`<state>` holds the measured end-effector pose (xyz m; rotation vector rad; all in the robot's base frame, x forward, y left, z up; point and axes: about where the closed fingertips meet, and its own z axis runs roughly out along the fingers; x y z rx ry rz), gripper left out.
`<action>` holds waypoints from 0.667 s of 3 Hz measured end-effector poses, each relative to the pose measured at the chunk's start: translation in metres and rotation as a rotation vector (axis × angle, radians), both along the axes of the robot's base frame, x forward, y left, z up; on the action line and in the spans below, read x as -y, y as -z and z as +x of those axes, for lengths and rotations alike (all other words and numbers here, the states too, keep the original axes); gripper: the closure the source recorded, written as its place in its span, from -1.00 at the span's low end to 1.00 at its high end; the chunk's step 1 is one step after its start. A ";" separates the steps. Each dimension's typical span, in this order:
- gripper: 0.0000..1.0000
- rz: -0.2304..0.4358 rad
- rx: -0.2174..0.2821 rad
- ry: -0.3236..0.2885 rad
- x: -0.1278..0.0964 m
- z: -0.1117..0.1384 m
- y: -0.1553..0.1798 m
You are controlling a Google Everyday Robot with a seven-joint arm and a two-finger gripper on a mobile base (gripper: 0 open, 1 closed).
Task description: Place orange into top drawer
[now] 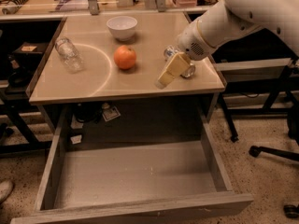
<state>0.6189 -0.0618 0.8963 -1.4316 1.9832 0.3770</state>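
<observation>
The orange (124,57) sits on the tan table top (93,85), just in front of a white bowl (122,27). The top drawer (135,174) is pulled fully out below the table, its flat grey bottom bare but for a card and other small things at the back left. My gripper (163,80), with pale yellow fingers, hangs over the table's right part, to the right of the orange and apart from it. It holds nothing that I can see.
A clear plastic bottle (68,54) lies on its side at the table's left. A crushed shiny can (186,68) lies behind my gripper at the right. Office chair legs (275,153) stand on the floor at the right. A cluttered bench runs along the back.
</observation>
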 end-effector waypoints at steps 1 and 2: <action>-1.00 0.013 0.014 -0.009 -0.009 0.009 0.009; -1.00 0.052 0.044 -0.035 -0.030 0.038 0.017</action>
